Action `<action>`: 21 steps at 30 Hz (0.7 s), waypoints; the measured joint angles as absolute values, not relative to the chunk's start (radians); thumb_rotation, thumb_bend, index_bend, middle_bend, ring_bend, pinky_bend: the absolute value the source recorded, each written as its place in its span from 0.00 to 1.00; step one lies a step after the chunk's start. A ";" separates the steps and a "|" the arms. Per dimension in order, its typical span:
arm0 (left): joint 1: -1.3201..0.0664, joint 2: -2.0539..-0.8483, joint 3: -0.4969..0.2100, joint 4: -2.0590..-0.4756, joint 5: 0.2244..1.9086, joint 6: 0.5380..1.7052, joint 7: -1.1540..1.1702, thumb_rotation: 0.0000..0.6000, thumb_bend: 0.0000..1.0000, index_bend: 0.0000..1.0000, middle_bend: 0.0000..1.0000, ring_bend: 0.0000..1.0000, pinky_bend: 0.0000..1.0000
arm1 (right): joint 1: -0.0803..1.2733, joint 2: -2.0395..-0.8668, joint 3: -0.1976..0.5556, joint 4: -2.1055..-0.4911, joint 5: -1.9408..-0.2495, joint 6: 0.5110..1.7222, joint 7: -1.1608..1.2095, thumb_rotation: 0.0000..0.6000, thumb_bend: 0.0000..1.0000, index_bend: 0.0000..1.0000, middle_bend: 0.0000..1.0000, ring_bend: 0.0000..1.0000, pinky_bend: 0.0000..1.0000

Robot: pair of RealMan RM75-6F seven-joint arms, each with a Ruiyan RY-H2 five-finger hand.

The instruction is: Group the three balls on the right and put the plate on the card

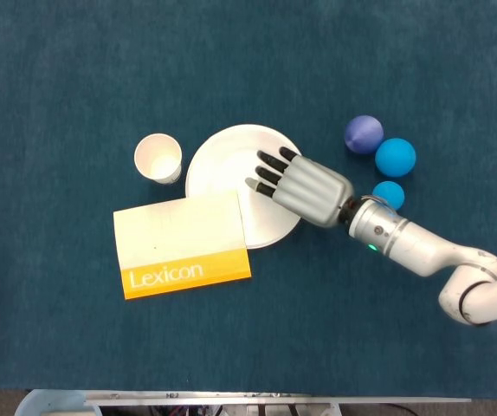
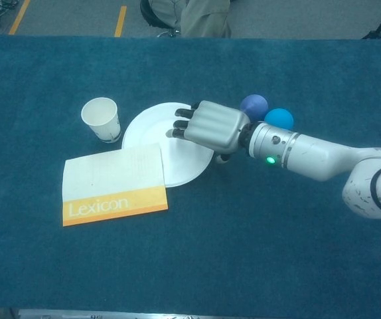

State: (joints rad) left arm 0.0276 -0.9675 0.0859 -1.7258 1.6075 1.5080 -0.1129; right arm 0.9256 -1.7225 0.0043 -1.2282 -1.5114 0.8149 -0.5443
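A white plate (image 1: 231, 169) (image 2: 157, 136) lies on the blue cloth at mid-table. The corner of a cream and orange "Lexicon" card (image 1: 182, 243) (image 2: 114, 184) covers the plate's lower-left edge. My right hand (image 1: 302, 187) (image 2: 210, 126) lies palm down over the plate's right side. Its dark fingertips (image 1: 266, 172) are spread on the plate, and the thumb hangs by the rim. It holds nothing that I can see. To the right sit a purple ball (image 1: 364, 134) (image 2: 253, 106), a blue ball (image 1: 395, 157) (image 2: 279, 118) and a smaller blue ball (image 1: 388, 193). The arm hides the smaller ball in the chest view.
A white paper cup (image 1: 158, 158) (image 2: 101, 119) stands upright just left of the plate, above the card. My right forearm (image 1: 404, 247) runs from the lower right, close beside the small ball. A seated person shows beyond the table's far edge (image 2: 190, 36).
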 measured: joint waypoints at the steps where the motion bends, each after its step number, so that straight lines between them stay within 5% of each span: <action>1: 0.028 -0.968 0.086 -1.724 1.607 1.509 -0.116 1.00 0.44 0.36 0.31 0.27 0.19 | 0.926 -1.726 0.005 -1.224 -1.515 0.817 -0.540 1.00 0.09 0.18 0.25 0.10 0.27; 12: 0.029 -0.970 0.086 -1.710 1.605 1.509 -0.136 1.00 0.44 0.36 0.31 0.27 0.19 | 0.923 -1.758 0.000 -1.156 -1.582 0.876 -0.465 1.00 0.34 0.29 0.31 0.18 0.35; 21: 0.032 -0.965 0.088 -1.708 1.606 1.514 -0.148 1.00 0.44 0.36 0.31 0.27 0.19 | 0.929 -1.807 -0.006 -1.063 -1.665 0.966 -0.370 1.00 0.48 0.48 0.43 0.33 0.51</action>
State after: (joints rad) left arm 0.0316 -0.9645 0.0882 -1.7078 1.6063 1.5139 -0.1482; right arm 0.9295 -1.8067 -0.0055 -1.0630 -1.6652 0.9661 -0.3705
